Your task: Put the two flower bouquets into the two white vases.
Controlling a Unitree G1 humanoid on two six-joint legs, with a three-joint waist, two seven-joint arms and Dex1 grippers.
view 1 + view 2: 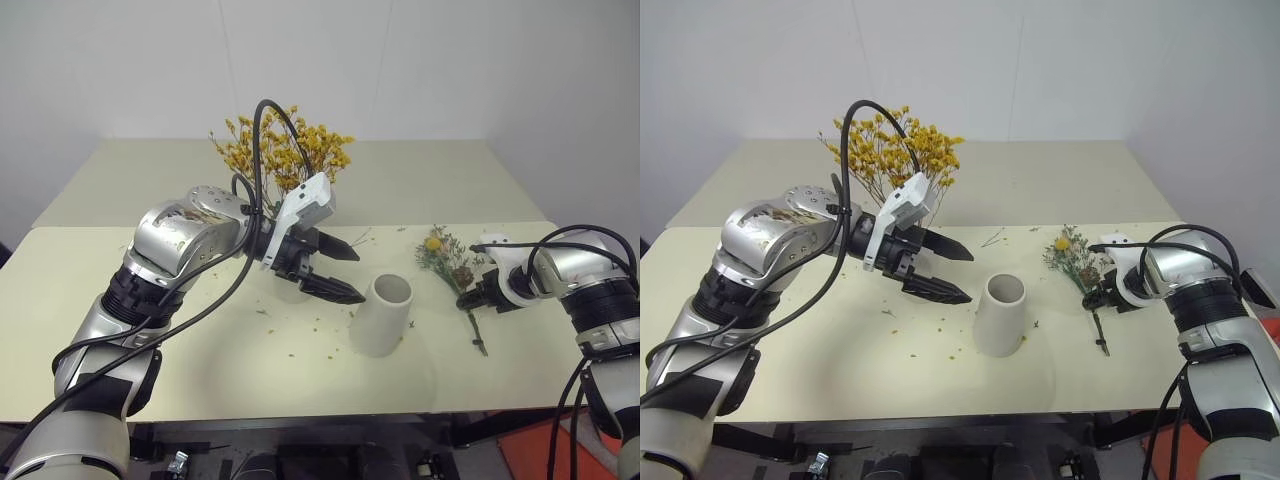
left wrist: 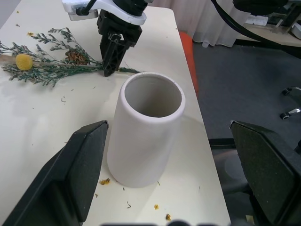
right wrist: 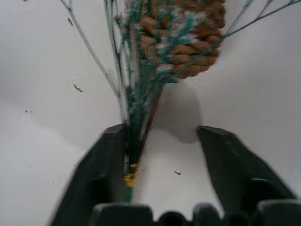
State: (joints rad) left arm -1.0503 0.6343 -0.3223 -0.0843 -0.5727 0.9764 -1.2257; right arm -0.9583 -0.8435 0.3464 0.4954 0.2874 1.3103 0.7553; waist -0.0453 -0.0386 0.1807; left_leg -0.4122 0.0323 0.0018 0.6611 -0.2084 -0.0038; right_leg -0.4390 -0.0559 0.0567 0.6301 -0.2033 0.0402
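Cylinder vase [image 1: 381, 316]: tabletop [image 1: 520, 370] centre, empty.
Sprig [image 1: 449, 266]: right; right gripper [image 1: 478, 297] fingers straddle stems, gap remaining.
Left gripper [image 1: 335, 270]: fingers wide, empty, fronting yellow bouquet [image 1: 285, 150].

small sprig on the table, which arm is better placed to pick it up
Right: its end effector is already down at the sprig's stems, fingers astride them. The left end effector hovers open by the cylinder vase, farther away.

1. Cream table [image 1: 150, 370] with a lighter round patch under the middle.
2. White cylinder vase [image 1: 381, 316] stands upright near the centre.
3. Grey-green sprig [image 1: 452, 270] with a yellow ball flower lies flat off to the right.
4. Tiny yellow crumbs [image 1: 300, 352] scattered around the vase.
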